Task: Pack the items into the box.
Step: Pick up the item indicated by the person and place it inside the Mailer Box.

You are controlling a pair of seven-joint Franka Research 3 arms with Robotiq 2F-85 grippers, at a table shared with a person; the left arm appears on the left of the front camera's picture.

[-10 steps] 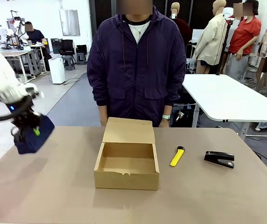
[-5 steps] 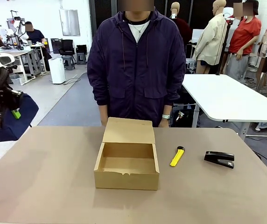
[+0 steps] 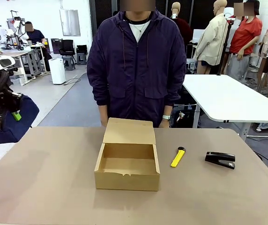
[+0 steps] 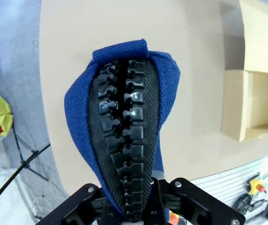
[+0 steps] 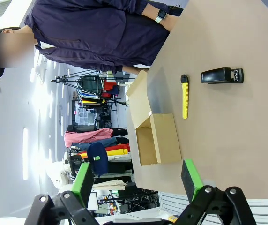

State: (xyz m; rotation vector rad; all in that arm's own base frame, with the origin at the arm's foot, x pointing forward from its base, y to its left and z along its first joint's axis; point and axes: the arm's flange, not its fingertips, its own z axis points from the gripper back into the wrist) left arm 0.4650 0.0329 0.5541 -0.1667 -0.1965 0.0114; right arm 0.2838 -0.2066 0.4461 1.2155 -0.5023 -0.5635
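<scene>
At the far left, above the table's left edge, my left gripper is shut on the dark navy pouch. The left wrist view has the blue pouch with its black ribbed strip clamped between the fingers. The open brown cardboard box sits mid-table, its flap lid up toward the person. To its right lie the yellow utility knife and the black stapler. My right gripper is open, high over the table, with the box, knife and stapler far below it.
A person in a dark purple jacket stands at the far side behind the box, hands low behind the lid. A white table stands behind at the right. Bare tabletop lies left of the box.
My left arm has lifted the pouch up and to the left, off the table area toward the picture's left edge; it has hardly moved in the last half second.
</scene>
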